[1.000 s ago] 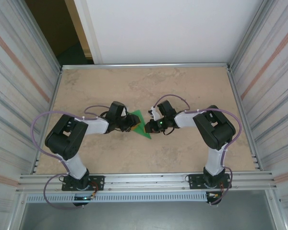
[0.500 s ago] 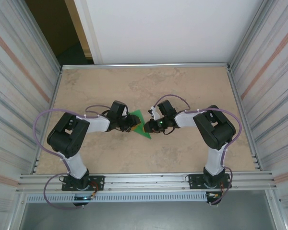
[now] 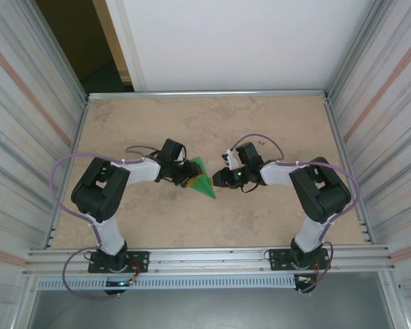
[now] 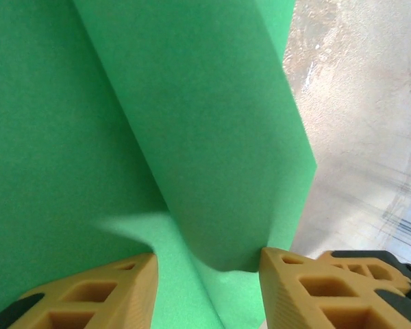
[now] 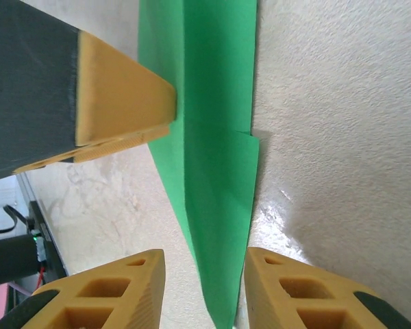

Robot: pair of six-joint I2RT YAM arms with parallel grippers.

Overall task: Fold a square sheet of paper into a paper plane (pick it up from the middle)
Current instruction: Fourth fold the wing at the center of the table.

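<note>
With the paper plane [image 3: 204,182] lying on the tabletop [image 3: 274,130] at the centre of the overhead view, my left hand [image 4: 207,262] open around its raised flap and my right hand [image 5: 204,262] open astride its tip, I should press the crease flat slowly, never dragging it.

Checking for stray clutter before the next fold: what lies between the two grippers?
The paper plane, between the left gripper and the right gripper in the top view. The right wrist view shows its pointed end between that gripper's open fingers.
</note>
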